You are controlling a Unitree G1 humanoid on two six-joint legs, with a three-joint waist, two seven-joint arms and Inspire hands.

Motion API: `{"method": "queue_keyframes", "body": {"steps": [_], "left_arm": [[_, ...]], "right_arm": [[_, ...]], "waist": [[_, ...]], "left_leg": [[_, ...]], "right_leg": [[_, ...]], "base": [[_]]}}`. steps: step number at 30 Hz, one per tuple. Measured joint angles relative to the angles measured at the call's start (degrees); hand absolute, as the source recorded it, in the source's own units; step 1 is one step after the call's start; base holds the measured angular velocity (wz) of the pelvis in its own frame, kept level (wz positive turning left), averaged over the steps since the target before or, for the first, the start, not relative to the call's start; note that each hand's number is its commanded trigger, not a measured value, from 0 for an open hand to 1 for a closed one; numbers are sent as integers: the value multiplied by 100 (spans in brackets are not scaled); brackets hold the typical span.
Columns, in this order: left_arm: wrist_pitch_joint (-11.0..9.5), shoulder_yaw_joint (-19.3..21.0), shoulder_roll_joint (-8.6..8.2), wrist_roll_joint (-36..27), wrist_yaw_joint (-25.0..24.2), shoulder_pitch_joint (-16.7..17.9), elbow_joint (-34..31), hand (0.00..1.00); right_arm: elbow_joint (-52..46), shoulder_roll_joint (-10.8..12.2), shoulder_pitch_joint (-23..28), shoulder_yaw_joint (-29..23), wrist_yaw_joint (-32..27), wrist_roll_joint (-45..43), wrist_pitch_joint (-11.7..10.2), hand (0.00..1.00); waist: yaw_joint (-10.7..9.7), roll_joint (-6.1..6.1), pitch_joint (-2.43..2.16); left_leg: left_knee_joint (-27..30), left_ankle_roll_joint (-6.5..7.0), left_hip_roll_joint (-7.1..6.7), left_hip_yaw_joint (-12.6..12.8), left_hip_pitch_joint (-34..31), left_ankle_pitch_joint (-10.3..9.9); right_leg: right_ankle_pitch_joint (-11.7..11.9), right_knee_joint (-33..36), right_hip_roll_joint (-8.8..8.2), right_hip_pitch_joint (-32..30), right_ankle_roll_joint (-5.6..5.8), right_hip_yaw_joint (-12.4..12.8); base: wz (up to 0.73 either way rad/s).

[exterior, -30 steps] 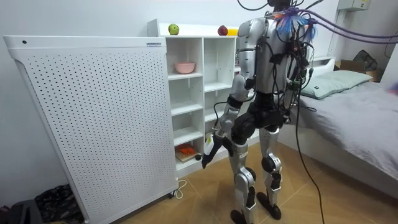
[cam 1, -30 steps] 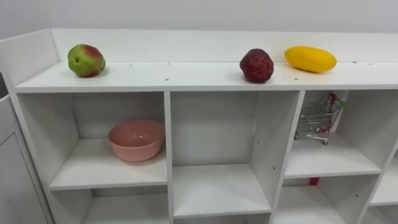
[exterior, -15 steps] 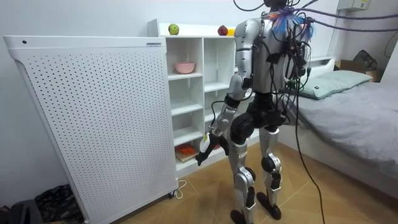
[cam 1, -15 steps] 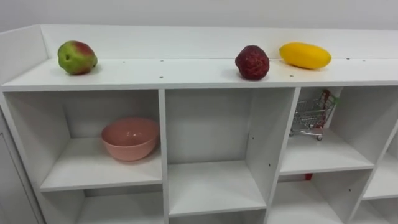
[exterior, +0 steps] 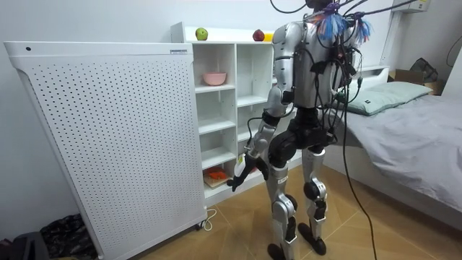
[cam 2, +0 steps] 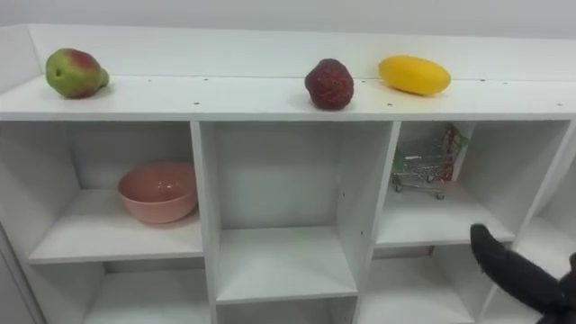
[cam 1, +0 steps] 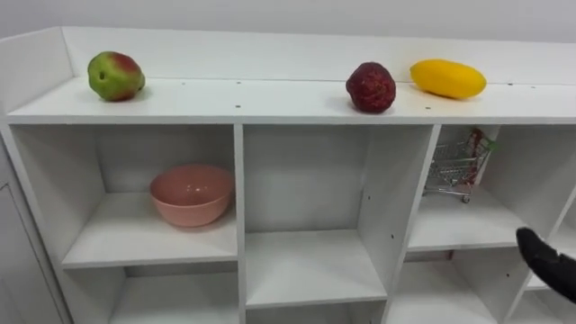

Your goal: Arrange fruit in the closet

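A: Where do you find the fruit?
B: Green fruit (cam 1: 114, 76), red fruit (cam 1: 370, 87) and yellow fruit (cam 1: 447, 78) sit atop the closet (cam 1: 270, 103), the last two near each other.
A: And your hands?
B: Right hand (cam 1: 549, 261): straight-fingered, empty. Left hand (exterior: 242, 172): low, cannot tell.

Right hand (cam 2: 520, 272) at lower right; dark fingers outstretched

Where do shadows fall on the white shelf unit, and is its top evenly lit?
Left eye view: the top board of the white shelf unit is evenly lit; the compartments are dimmer, darkest just under it; the round pink bowl throws a soft shadow. Room view: the lower compartments look darker.
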Motion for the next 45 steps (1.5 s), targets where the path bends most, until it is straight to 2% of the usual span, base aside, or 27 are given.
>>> {"method": "queue_keyframes", "body": {"steps": [3,4,6,12,14,15,18,21,26,30,35,37,40,42,45], "left_arm": [[0,-40,2,32,-7,33,-1,0],[0,-80,3,38,-14,32,-2,0],[-5,-124,0,50,-62,12,-16,0],[1,-120,8,240,-264,-127,-9,0],[2,-122,34,236,-263,-181,4,0],[3,-123,56,234,-261,-217,3,0],[10,-131,87,234,-258,-202,2,0],[44,-131,96,235,-269,-190,-2,0],[65,-127,174,238,-322,-147,-290,0],[75,-116,213,237,-419,-195,-378,0],[106,-109,224,227,-516,-148,-380,0],[164,-108,225,228,-507,-145,-387,0],[214,-103,234,228,-506,-102,-419,0],[240,-100,236,229,-503,-58,-500,0],[297,-86,238,233,-505,-10,-571,0]], "right_arm": [[-49,-87,-351,69,111,-192,-98,0],[-48,-91,-421,97,171,-229,-129,0],[-48,-91,-521,120,250,-317,-129,0],[-15,-112,-1243,303,396,-733,-128,0],[84,-198,-1477,375,452,-836,-127,0],[123,-269,-1565,385,516,-838,-122,0],[186,-345,-1796,398,709,-785,-107,0],[336,-527,-2074,446,874,-748,-85,0],[378,-721,-2388,508,1002,-694,9,0],[588,-729,-2602,516,1153,-559,25,0],[1254,-759,-2885,510,1333,-425,148,0],[1658,-893,-3144,518,1373,-288,289,0],[1934,-1054,-3408,548,1441,-219,350,0],[1980,-1161,-3446,552,1489,-188,360,0],[2052,-1187,-3455,552,1542,-184,397,0]], "waist": [[30,-52,3],[96,-64,3],[161,-76,0],[303,-106,10],[293,-144,22],[309,-180,43],[396,-213,50],[430,-217,47],[463,-250,26],[481,-256,20],[457,-319,-25],[456,-357,-41],[447,-379,-44],[459,-402,-48],[471,-445,-56]], "left_leg": [[38,0,9,-4,-7,0],[46,-1,11,-7,-8,0],[55,-1,12,-7,-15,0],[90,-6,16,-75,-98,4],[100,-13,10,-155,-111,10],[97,-16,13,-170,-111,13],[91,-18,20,-213,-117,14],[92,-18,10,-328,-139,14],[154,-19,10,-433,-244,15],[159,-26,11,-447,-242,19],[159,-32,15,-448,-201,23],[170,-38,14,-458,-211,28],[184,-40,15,-464,-221,29],[189,-41,14,-473,-231,32],[192,-42,14,-474,-238,34]], "right_leg": [[11,-4,6,23,-17,-6],[15,-4,7,33,-22,-9],[18,2,5,37,-24,-15],[22,0,3,-7,-30,-93],[22,-5,-1,-8,-30,-162],[22,-10,2,-3,-30,-166],[22,-13,14,0,-30,-165],[22,-14,7,21,-30,-227],[22,-18,0,-12,-30,-351],[22,-19,1,-4,-31,-359],[22,-18,-1,36,-31,-420],[22,-17,-10,33,-31,-491],[22,-15,-11,34,-32,-499],[22,-11,-12,30,-32,-505],[23,-11,-11,23,-32,-508]], "base": [[0],[0],[0],[6],[16],[11],[5],[12],[13],[1],[0],[0],[0],[0],[0]]}}
